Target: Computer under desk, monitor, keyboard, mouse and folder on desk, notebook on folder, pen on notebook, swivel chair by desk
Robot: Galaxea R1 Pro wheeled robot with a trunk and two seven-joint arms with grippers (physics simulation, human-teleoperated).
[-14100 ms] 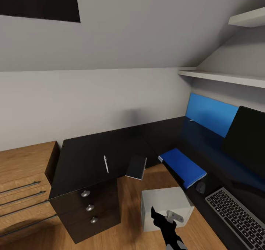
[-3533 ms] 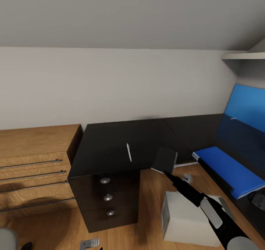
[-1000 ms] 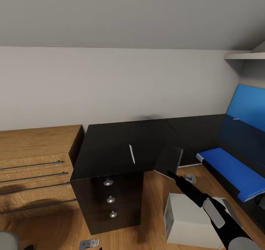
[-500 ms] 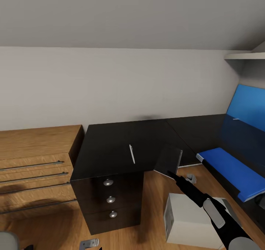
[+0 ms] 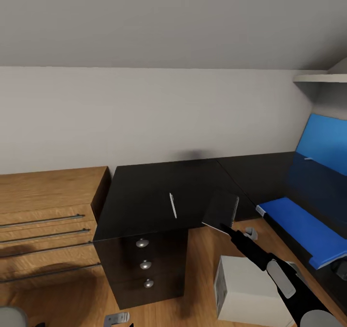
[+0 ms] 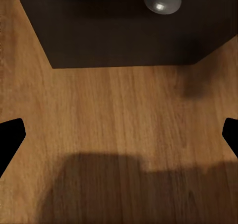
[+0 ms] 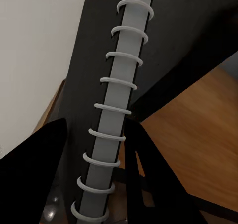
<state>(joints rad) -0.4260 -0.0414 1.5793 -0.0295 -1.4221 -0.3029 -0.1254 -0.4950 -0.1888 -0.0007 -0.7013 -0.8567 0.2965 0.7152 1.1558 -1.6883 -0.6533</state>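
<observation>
Notebook [image 5: 220, 212] pinched in the right claw [image 5: 226, 228], tilted upward, spiral spine [image 7: 116, 102] running lengthwise from the fingers.

We are viewing the desk [image 5: 144, 197] with the pen [image 5: 172, 205] lying on it. The notebook [image 5: 220, 211] is overhanging its front edge, right of the pen. The folder [image 5: 303, 230] is lying farther right. The computer [image 5: 246, 288] is standing on the floor below.

Your right gripper [image 5: 224, 228] hides the notebook's [image 5: 220, 212] near edge; the folder [image 5: 302, 231] runs off frame.
</observation>
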